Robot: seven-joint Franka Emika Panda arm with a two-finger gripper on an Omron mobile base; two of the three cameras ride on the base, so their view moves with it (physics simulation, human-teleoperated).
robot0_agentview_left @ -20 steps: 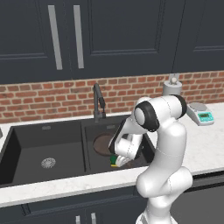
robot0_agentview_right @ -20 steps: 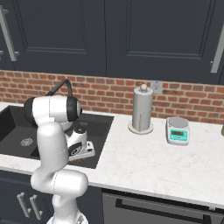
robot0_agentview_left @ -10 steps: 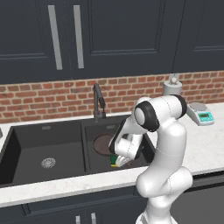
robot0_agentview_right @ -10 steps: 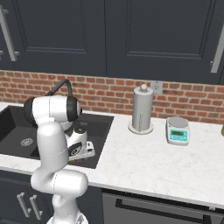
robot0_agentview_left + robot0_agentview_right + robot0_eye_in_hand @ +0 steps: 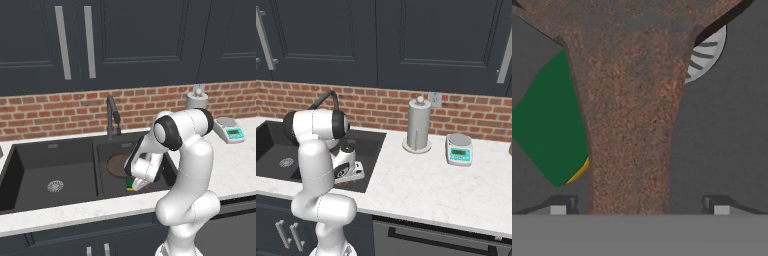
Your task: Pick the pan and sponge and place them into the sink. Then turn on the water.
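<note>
— Little has been moved since earlier; is anything gripped?
— No. The gripper (image 5: 639,205) is spread wide, released, over the stiff dark-brown pan (image 5: 632,100) handle; the soft green-and-yellow sponge (image 5: 549,120) is seen beside, inside the black sink (image 5: 75,175).

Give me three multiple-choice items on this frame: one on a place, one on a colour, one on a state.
1. Where is the pan?
A. On the counter by the scale
B. In the sink's right basin
C. In the left basin

2. What colour is the sponge's top?
A. Green
B. Pink
C. White

3. How does the gripper stand?
A. Shut on the sponge
B. Shut on the faucet
C. Open, a finger on either side of the pan's handle

Answers:
1 B, the left base view shows the pan in the basin under the faucet.
2 A, the hand view shows a green face over a yellow edge.
3 C, the fingertips stand clear of the handle in the hand view.
</note>
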